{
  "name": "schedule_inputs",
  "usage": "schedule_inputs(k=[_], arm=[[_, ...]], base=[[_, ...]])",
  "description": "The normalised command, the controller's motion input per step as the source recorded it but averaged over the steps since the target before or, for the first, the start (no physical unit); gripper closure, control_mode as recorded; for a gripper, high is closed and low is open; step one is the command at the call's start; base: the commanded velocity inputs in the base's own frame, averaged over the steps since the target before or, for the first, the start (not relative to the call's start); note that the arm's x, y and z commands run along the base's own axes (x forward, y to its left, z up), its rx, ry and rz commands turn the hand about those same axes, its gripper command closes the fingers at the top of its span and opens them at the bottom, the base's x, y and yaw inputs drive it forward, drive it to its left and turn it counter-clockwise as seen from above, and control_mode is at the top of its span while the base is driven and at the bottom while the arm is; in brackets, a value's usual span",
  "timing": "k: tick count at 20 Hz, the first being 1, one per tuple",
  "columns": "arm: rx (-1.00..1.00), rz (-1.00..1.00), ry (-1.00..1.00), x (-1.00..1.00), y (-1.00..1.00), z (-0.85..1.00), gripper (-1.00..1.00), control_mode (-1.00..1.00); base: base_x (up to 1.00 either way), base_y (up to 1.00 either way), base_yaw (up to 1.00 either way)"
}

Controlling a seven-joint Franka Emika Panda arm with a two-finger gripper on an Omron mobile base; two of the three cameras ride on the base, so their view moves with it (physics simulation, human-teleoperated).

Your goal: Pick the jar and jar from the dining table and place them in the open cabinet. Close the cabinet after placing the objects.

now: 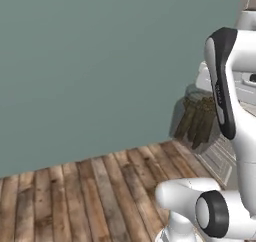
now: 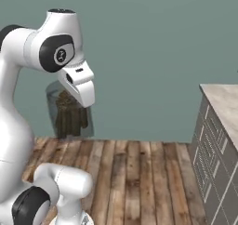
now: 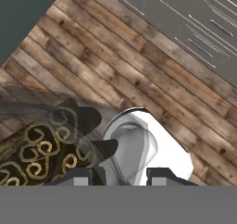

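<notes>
Open plank floor (image 2: 139, 173) runs to a plain grey-green wall (image 1: 100, 61); a grey drawer unit (image 2: 211, 168) with a stone top bounds the right side in the right base view. The larger jar (image 1: 197, 118) is up off the floor beside the arm's hand, partly hidden by the arm in both base views. Clear glass, dark brown sticks upright inside; curled stick ends show in the hand view (image 3: 41, 149). Gripper (image 3: 119, 174) fingertips barely show; they hold the jar.
</notes>
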Motion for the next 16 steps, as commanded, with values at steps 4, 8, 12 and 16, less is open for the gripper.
schedule_inputs(k=[4,8,12,16], arm=[[0.0,0.0,0.0,0.0,0.0,0.0,1.0,1.0],[0.0,0.0,0.0,0.0,0.0,0.0,1.0,1.0],[0.0,0.0,0.0,0.0,0.0,0.0,1.0,1.0],[0.0,0.0,0.0,0.0,0.0,0.0,1.0,1.0]], base=[[0.59,-0.05,-0.59],[0.41,-0.04,-0.72],[0.47,0.0,-0.69],[0.46,0.0,-0.73]])
